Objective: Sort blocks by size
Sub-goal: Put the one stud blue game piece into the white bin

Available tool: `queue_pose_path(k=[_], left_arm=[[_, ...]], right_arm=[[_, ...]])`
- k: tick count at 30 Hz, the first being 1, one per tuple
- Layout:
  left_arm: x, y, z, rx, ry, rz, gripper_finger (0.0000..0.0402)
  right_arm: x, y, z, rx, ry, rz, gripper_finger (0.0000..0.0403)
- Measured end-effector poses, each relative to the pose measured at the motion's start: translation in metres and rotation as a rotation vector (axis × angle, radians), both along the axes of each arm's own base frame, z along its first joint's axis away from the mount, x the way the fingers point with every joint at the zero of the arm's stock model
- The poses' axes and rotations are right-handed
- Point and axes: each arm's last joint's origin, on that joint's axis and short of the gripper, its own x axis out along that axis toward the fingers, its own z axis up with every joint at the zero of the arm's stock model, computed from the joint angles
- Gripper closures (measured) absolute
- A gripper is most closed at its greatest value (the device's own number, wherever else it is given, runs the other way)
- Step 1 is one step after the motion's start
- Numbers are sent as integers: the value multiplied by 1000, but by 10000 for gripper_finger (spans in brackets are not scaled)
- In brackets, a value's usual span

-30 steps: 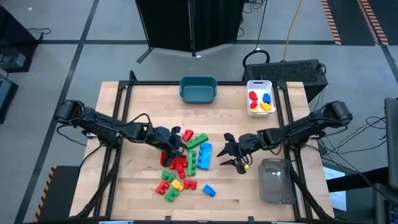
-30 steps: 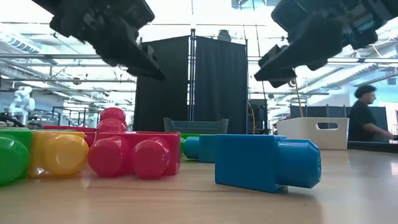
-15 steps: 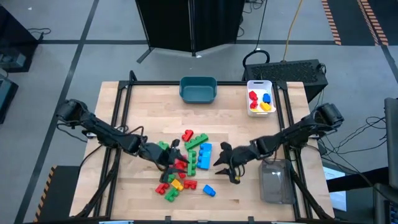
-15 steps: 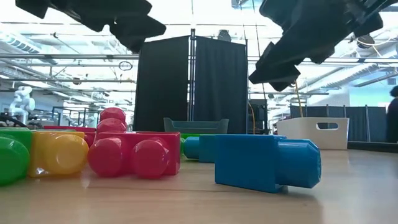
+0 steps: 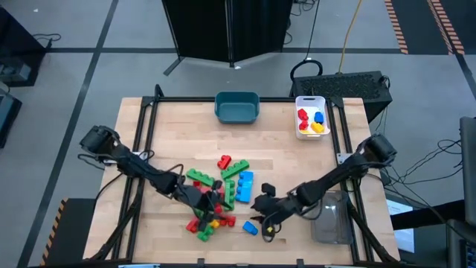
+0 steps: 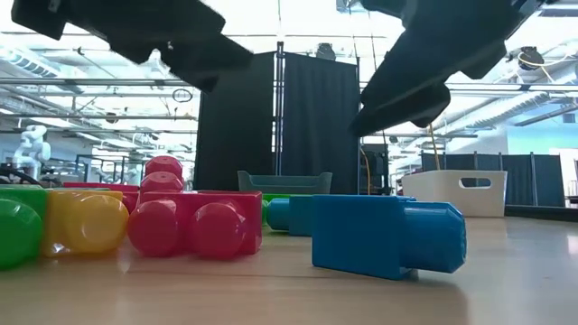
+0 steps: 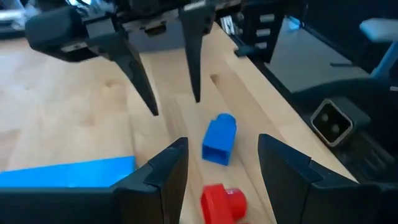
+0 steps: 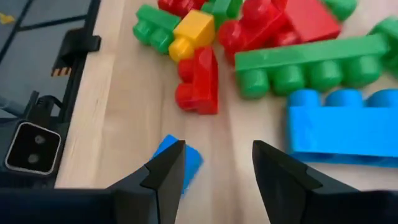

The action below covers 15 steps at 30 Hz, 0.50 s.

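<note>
- High view: the short blue brick (image 5: 250, 228) lies alone on the table (image 5: 171, 126), at the near edge and just to the right of the heap of blocks (image 5: 216, 197); the right gripper (image 5: 266, 221) hangs just beside it, on its right.
- Right wrist view: that gripper's two fingers are spread apart and hold nothing. The short blue brick (image 8: 177, 160) shows partly behind one finger, not centred in the gap, so I judge the gripper needs a small sideways shift before it can close on it.
- Left wrist view: the same short blue brick (image 7: 219, 138) lies on its side with its single stud pointing away from the left arm; its long axis runs roughly in line with the two downward-pointing fingers of the right gripper (image 7: 174, 106) beyond it.
- The left gripper (image 5: 210, 202) is over the near part of the heap, fingers spread and empty, with a small red brick (image 7: 224, 203) between them in its own view.
- The right arm reaches low from the table's right side, stretched diagonally towards the near centre; the left arm mirrors it from the left.
- The right gripper looks nearer to the lone blue brick, so it is likely the one to pick it.
- A white bin (image 5: 312, 119) at the far right already holds a few small bricks; a teal bin (image 5: 237, 107) sits at the far centre.
</note>
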Motion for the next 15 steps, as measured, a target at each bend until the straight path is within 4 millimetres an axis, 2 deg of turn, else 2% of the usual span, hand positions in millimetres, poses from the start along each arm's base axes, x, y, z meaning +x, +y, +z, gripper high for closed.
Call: queue_pose_path(k=[9,15], left_arm=[[3,-18,-16,7,57,-4,226],[-3,-24,-19,-29,106,57,226]], right_arm=[[31,41,-3,37,146,-100,229],[38,49,-5,50,202,-199,229]])
